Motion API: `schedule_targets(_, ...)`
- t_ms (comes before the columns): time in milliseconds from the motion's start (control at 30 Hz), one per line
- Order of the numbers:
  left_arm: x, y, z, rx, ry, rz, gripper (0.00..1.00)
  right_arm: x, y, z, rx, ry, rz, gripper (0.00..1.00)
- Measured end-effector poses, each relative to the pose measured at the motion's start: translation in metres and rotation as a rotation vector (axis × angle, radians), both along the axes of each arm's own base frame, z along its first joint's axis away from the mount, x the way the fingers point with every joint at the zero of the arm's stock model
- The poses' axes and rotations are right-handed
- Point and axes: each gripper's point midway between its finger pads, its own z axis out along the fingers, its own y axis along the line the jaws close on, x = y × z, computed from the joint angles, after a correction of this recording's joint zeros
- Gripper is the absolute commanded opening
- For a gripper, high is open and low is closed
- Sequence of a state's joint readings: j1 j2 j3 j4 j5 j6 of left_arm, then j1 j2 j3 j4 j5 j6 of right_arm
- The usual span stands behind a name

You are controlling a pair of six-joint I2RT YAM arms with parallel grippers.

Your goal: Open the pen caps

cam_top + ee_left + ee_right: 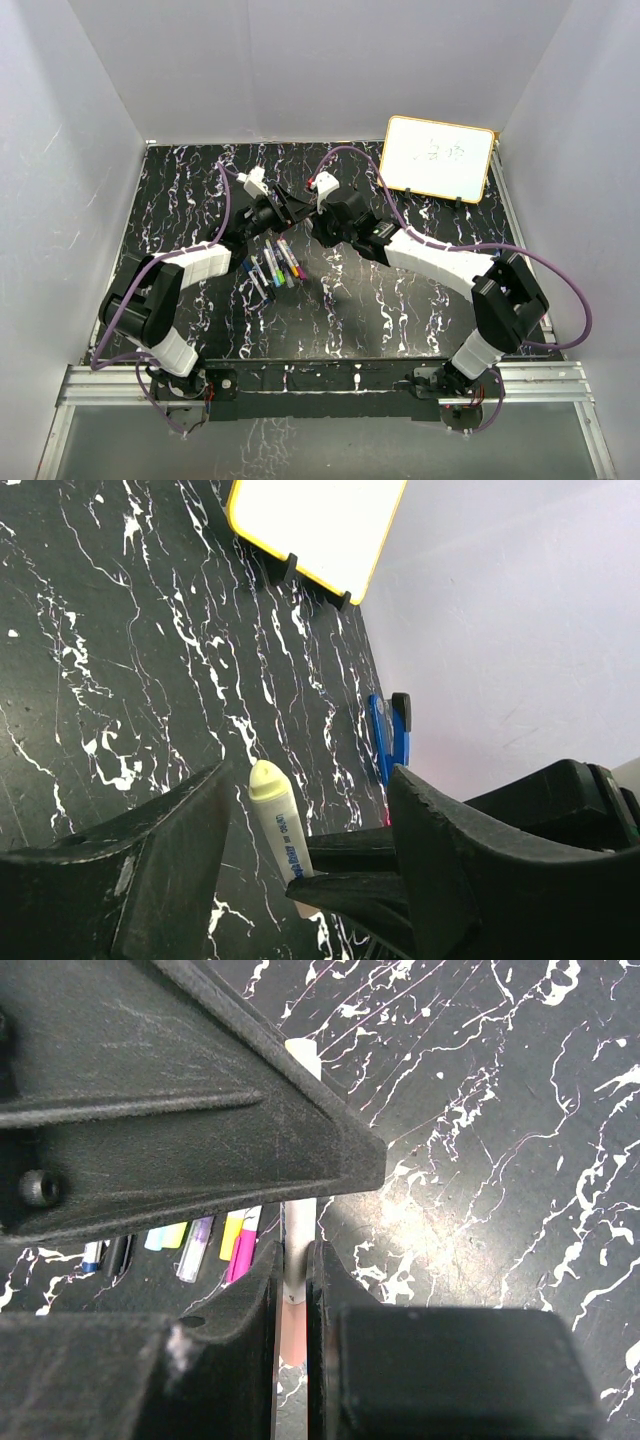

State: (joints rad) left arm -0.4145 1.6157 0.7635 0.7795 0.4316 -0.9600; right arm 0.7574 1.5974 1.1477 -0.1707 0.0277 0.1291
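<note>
Looking at the middle of the black marbled table (400, 290), both arms have their tips almost nose to nose, just on the far side of where the loose pens lie. The right gripper (295, 1255) is clamped tight on the white barrel of one pen (287, 840), fingers pressed in on both sides with no gap that I can see, holding it up off the table. The pen's pale yellow cap (268, 782) is on and pokes out between the two fingers of the left gripper (310, 775). That one is partly spread, with the cap sitting closer to one finger and a clear gap on each side, so it isn't gripping anything; it just straddles the capped end. From the right wrist camera one big left finger (190, 1090) crosses over the pen, and only the pale tip of the cap peeks out past it. The other pens (272, 265) lie in a loose row on the table just nearer than the grippers, a bit left of centre, caps in mixed colours, yellow, purple and pink among them. A whiteboard (438, 158) with a yellow frame stands propped at the far right. In the left wrist view there's also a blue clip-like thing (378, 735) lying by the wall, with something black just beside it that I can't make out.
</note>
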Motion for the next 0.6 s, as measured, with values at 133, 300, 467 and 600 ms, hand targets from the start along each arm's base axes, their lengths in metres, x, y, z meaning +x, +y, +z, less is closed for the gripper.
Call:
schedule_targets(133,0.0,-0.001,0.001,-0.001,-0.006,-0.004,0.51,0.0,0.0,0.003,0.006,-0.005,0.0,0.0)
schedule_targets(300,-0.001,-0.001,0.001,-0.002,-0.008,-0.008,0.41,0.0,0.0,0.009,0.016,-0.017,-0.001,0.0)
schedule_targets(467,-0.002,-0.001,0.002,-0.002,-0.01,-0.015,0.29,0.001,0.0,0.012,0.024,-0.024,-0.003,0.0)
schedule_targets(600,-0.002,-0.002,0.002,-0.001,-0.012,-0.018,0.12,0.001,0.0,0.013,0.026,-0.026,-0.004,0.0)
